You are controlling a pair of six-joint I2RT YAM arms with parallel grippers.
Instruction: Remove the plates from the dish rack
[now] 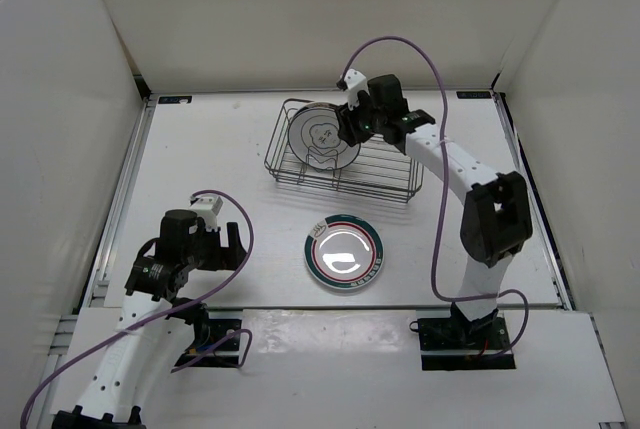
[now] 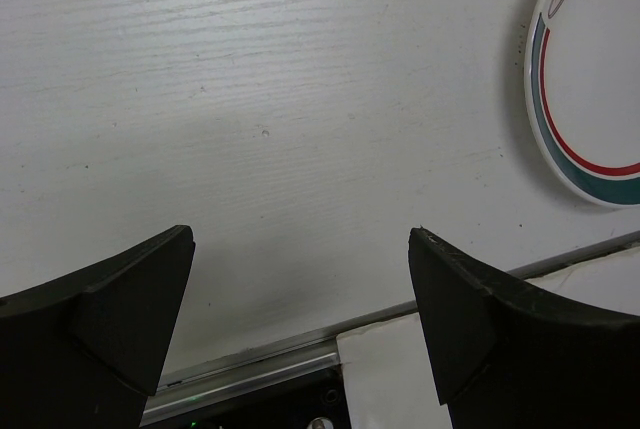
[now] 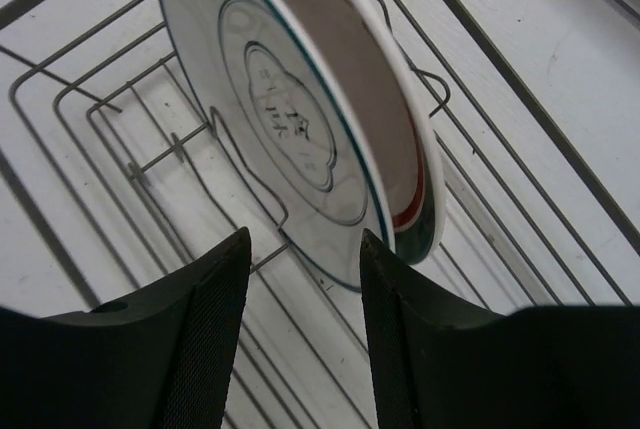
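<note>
Two small white plates stand on edge in the wire dish rack (image 1: 385,181) at the far side of the table (image 1: 200,164). The outlined plate (image 3: 280,129) is in front, with a green-and-red banded plate (image 3: 418,199) close behind it. The right gripper (image 3: 303,239) has its jaws apart, straddling the outlined plate's upper rim without clamping it. A third plate (image 1: 343,253), also banded, lies flat nearer the arms. The left gripper (image 2: 300,249) hangs with jaws spread over bare tabletop. The glazed ware looks stiff, slick and easily chipped; the rim seems the place to pinch.
</note>
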